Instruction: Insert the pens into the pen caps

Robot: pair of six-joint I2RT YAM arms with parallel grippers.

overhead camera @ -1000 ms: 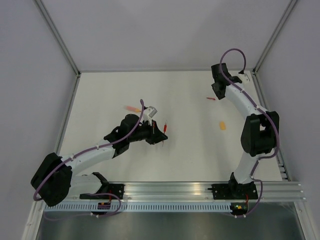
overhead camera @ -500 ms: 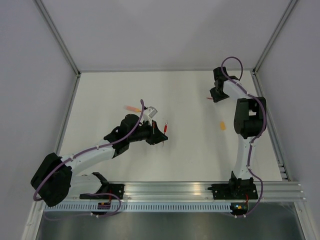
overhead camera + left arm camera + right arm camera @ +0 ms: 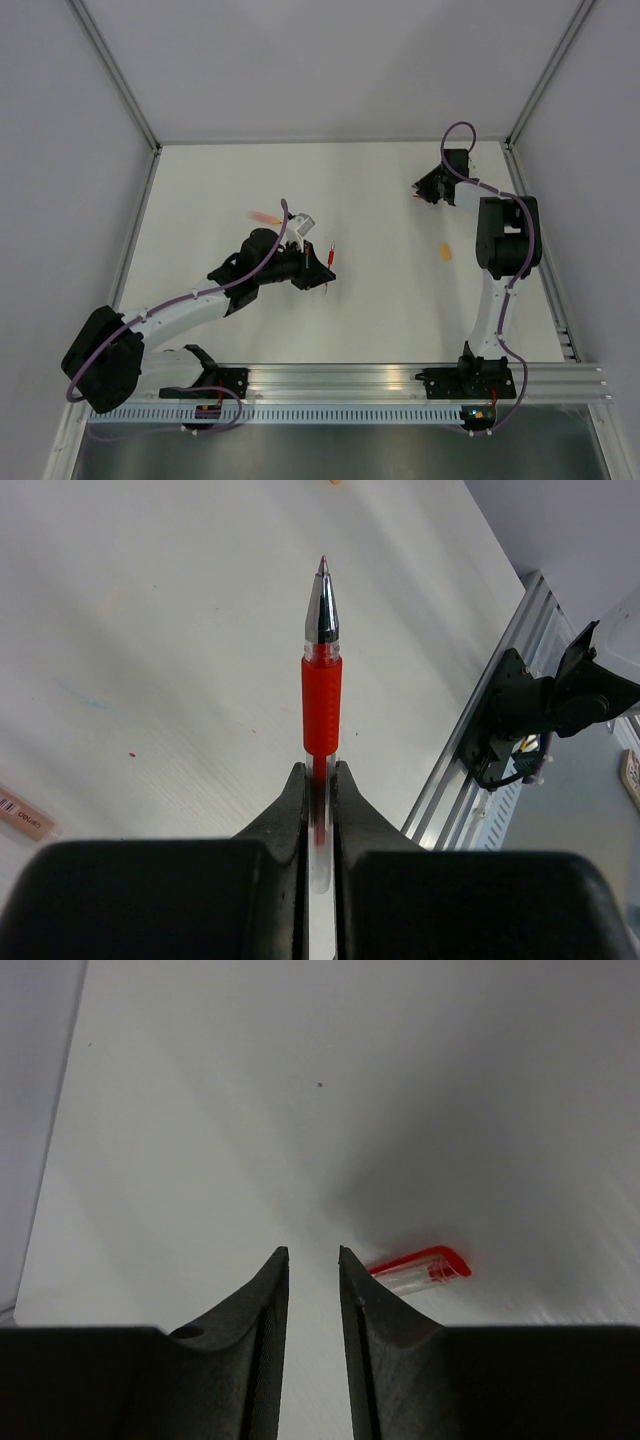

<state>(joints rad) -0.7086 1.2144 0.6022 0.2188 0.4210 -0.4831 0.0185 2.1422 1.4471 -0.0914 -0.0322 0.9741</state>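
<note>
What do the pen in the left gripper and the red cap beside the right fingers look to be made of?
Pen: clear glossy plastic barrel, with the ink tube visible through it; matte red grip sleeve, probably rubber; shiny cone tip, likely metal. Cap: likely hard plastic, a red clip over a see-through body with a slight sheen.

The right gripper [image 3: 313,1252] reaches over the white tabletop [image 3: 300,1080], its two dark fingers [image 3: 262,1305] parted by a narrow gap with nothing between them. A red pen cap [image 3: 420,1265] with a clear end lies flat on the tabletop just beside the tip of the right-hand finger; whether they touch cannot be told.
</note>
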